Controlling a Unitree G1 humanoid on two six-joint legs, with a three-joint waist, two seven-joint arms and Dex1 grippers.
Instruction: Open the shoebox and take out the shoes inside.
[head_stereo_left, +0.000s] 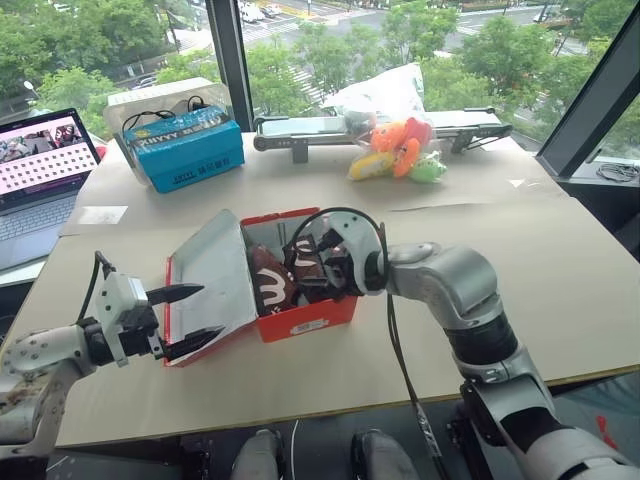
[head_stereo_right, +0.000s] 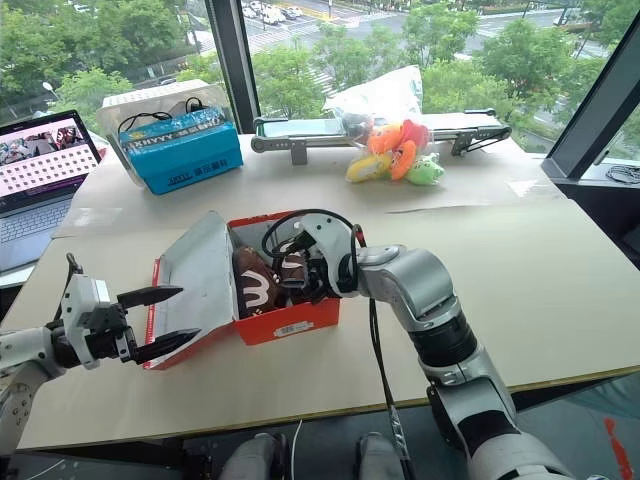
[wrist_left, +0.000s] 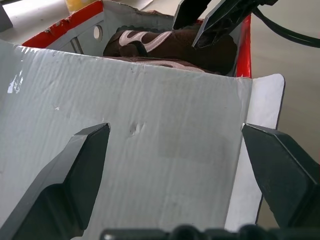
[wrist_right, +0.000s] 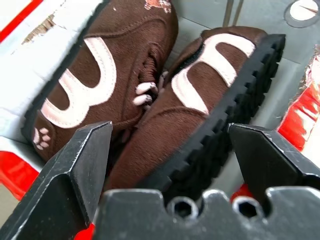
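Open shoebox on the cardboard-covered surface (head_stereo_left: 560, 270), both pincers at it.
The red shoebox (head_stereo_left: 305, 320) sits mid-surface, lid laid back toward nine o'clock. The left pincer (head_stereo_left: 187, 318) spreads wide over the lid's grey inside. The right pincer (wrist_right: 172, 150), wide too, reaches into the box astride the brown shoes (head_stereo_left: 272, 282), one on its side.

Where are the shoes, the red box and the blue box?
Shoes (wrist_right: 145, 90), right wrist view, on the brown uppers.
Red box (head_stereo_left: 310, 320), left eye view, on its front wall.
Blue box (head_stereo_left: 190, 150), left eye view, on its front side.
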